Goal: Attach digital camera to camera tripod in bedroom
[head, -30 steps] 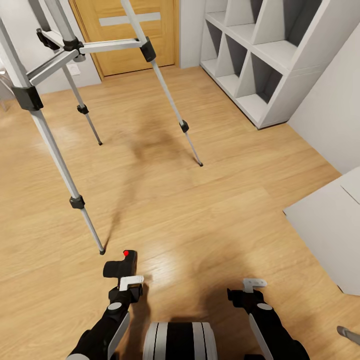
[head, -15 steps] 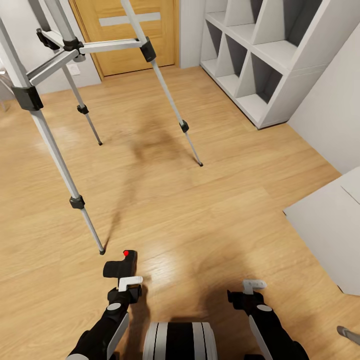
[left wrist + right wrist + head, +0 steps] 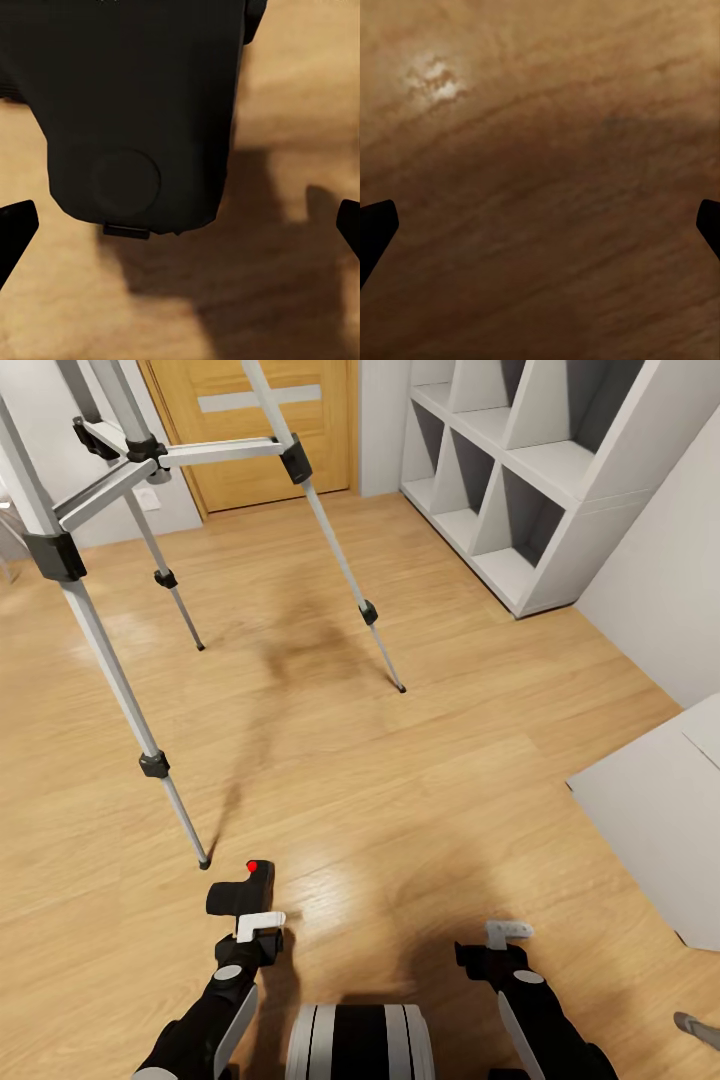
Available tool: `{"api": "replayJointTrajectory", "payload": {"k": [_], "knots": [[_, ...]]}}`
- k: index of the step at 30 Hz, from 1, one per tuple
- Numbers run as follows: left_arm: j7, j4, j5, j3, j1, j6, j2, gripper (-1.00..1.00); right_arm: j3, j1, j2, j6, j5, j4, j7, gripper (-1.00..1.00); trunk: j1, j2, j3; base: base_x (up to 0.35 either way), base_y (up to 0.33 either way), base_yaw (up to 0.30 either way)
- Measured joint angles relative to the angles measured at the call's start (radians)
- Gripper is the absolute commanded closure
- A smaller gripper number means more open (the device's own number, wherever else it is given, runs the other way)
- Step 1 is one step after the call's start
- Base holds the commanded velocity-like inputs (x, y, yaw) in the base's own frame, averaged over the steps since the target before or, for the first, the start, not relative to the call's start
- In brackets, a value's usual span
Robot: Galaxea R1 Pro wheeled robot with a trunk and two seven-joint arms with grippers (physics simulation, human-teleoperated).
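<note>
The left gripper (image 3: 258, 922) is over the digital camera (image 3: 241, 893) on the wood floor (image 3: 420, 760), jaws spread wider than the body; they do not pinch it. The right gripper (image 3: 507, 932) hangs open and empty. The camera looks rigid, smooth, likely slippery: take its flat sides. The camera tripod (image 3: 150, 730) stands just ahead.

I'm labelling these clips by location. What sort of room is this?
Probably a room in a home, perhaps a bedroom or study, though no bed shows. It has a light wood floor, a wooden door and a white cube shelf. A camera tripod stands on the floor.
</note>
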Motion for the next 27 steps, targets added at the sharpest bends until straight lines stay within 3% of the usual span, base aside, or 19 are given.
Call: {"api": "replayJointTrajectory", "payload": {"k": [27], "knots": [[0.016,0.001,-0.001,0.000,0.000,0.001,0.001,-1.00,0.000,0.000,0.000,0.000,-0.002,0.001,-0.001,-1.00,0.000,0.000,0.000,0.000,0.000,0.000]]}}
